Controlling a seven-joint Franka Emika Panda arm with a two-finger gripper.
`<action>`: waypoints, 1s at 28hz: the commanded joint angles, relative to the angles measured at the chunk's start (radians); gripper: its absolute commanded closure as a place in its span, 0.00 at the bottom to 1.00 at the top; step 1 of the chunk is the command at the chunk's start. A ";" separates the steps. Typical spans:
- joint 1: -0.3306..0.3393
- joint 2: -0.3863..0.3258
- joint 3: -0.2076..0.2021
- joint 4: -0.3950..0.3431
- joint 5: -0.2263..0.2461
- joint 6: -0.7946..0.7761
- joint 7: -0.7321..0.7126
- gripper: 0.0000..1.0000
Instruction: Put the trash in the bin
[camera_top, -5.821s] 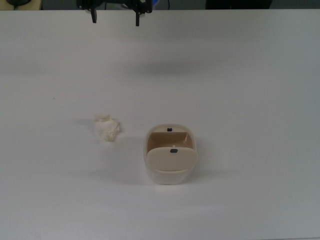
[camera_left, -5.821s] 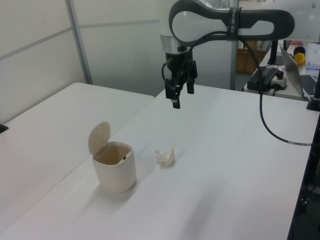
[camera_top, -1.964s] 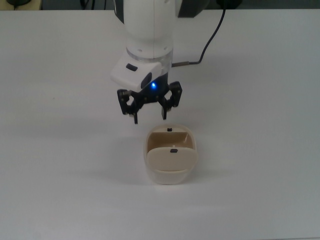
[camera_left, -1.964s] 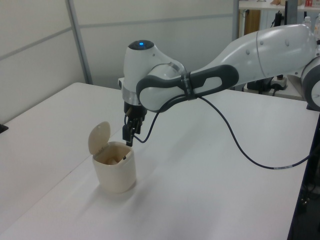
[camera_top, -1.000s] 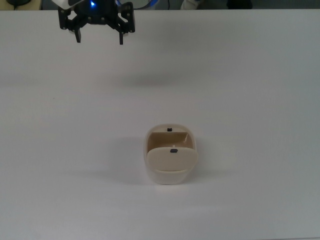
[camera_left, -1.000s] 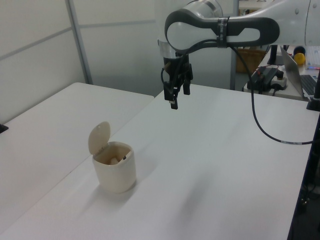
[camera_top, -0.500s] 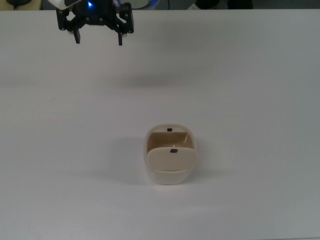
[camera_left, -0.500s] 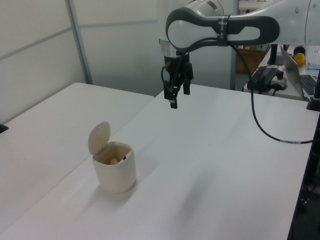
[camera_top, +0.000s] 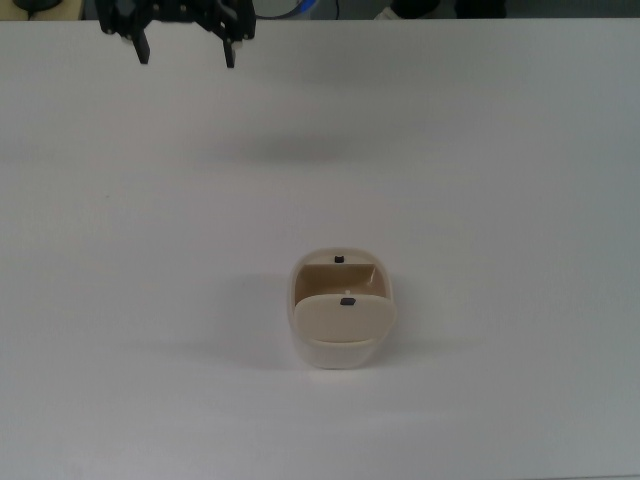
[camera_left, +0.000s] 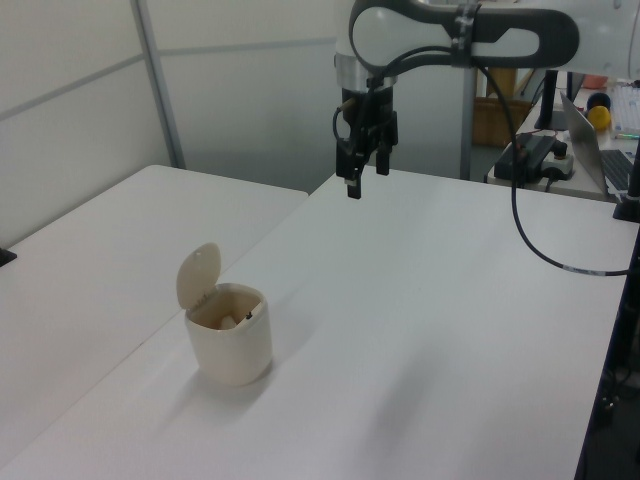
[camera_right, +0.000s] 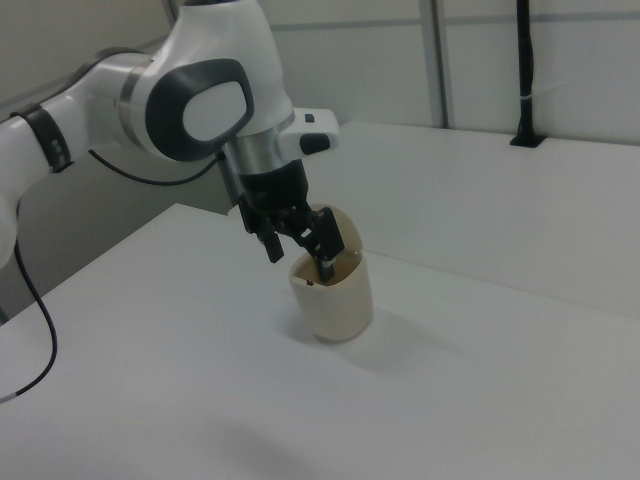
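Observation:
The beige bin (camera_top: 342, 347) stands near the middle of the white table (camera_top: 500, 180), its flap lid (camera_left: 198, 275) tipped up. Inside the bin in the left view lies a pale lump, the trash (camera_left: 229, 320); in the top view the lid hides it. My gripper (camera_top: 184, 48) hangs open and empty high above the table, far from the bin, at the top view's upper left edge. It also shows in the left view (camera_left: 364, 178). In the right view the gripper (camera_right: 300, 256) overlaps the bin (camera_right: 338, 300) only by line of sight.
A black cable (camera_left: 530, 240) loops from the arm down past the table's edge at the left view's right. A laptop (camera_left: 590, 135) and a second desk stand behind it. A black post (camera_right: 524, 70) rises at the right view's far table edge.
The trash left the table and now lies in the bin. The gripper has risen away from the bin and, over the last half second, shifted further toward the top view's upper edge.

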 joint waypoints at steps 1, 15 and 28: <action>-0.008 -0.054 0.001 -0.049 0.029 -0.049 0.075 0.00; 0.037 -0.043 -0.002 -0.049 0.038 -0.033 0.050 0.00; 0.142 -0.052 -0.073 -0.054 0.034 -0.007 0.036 0.00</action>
